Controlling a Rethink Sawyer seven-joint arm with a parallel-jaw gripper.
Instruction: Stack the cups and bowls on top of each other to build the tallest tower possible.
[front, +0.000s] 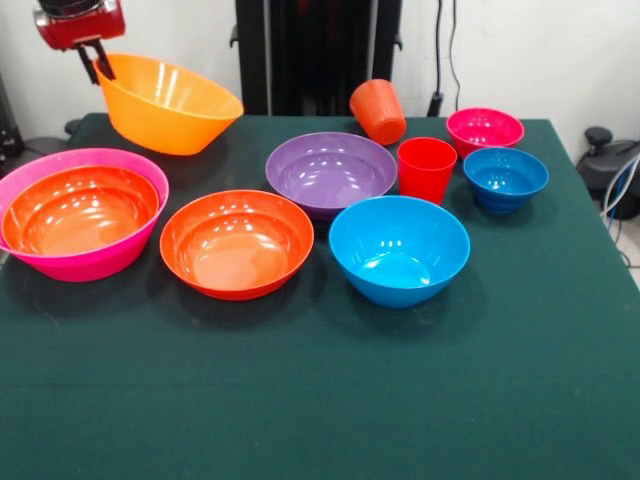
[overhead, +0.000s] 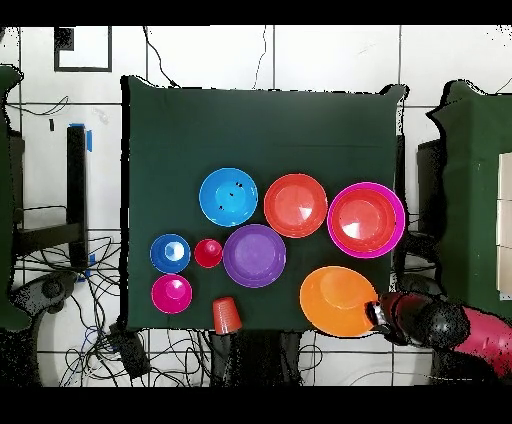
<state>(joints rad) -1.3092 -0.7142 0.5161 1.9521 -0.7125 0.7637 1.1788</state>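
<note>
Green table (front: 320, 400): hand (front: 97, 62) grips tilted yellow-orange bowl (front: 170, 105).

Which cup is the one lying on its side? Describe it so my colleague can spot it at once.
Start at the purple bowl mid-table. Just behind it, towards the robot's pedestal, lies the orange cup. Unlike the red cup standing upright beside the purple bowl, it is tipped over.
</note>
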